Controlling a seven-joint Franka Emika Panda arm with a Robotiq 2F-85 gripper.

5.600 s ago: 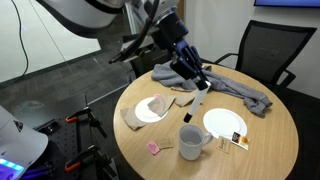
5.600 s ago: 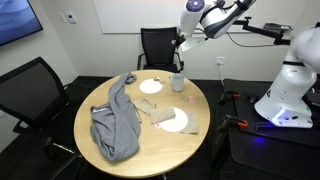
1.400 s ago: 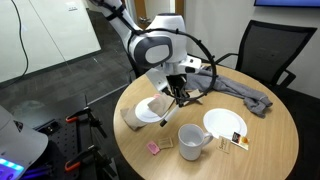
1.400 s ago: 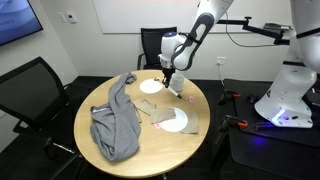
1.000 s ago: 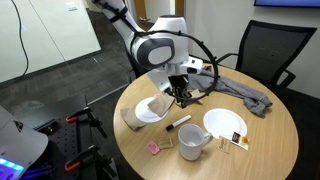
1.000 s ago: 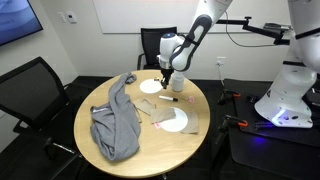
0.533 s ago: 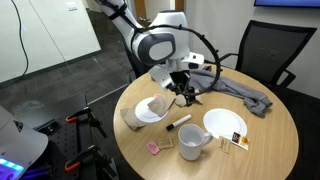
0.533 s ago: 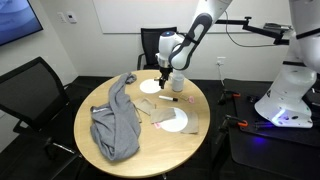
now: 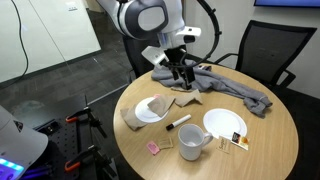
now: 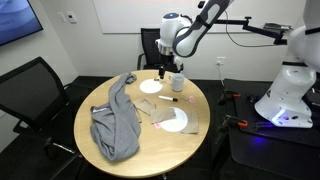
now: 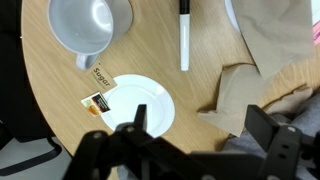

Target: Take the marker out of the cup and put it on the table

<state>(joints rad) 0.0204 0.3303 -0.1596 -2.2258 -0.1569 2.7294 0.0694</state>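
The white marker (image 9: 178,123) lies flat on the light wood table (image 9: 270,140), between the two white plates and just behind the grey cup (image 9: 192,142). The wrist view shows the marker (image 11: 184,35) lying straight beside the cup (image 11: 90,25), which is empty inside. My gripper (image 9: 183,78) hangs well above the table, open, with nothing between its fingers. In the wrist view the gripper (image 11: 200,128) has one dark fingertip (image 11: 135,125) over a plate. In an exterior view the marker (image 10: 169,99) lies near the cup (image 10: 177,82), below my gripper (image 10: 164,72).
Two white plates (image 9: 150,110) (image 9: 224,123) flank the marker. A beige napkin (image 11: 260,70) lies by one plate, small packets (image 11: 100,85) by the other. A grey cloth (image 9: 235,88) is heaped at the table's far side. A pink scrap (image 9: 155,148) sits near the front edge.
The marker left my jaws and came to rest on the table. The jaws opened wide, and the arm has since lifted straight up away from it.
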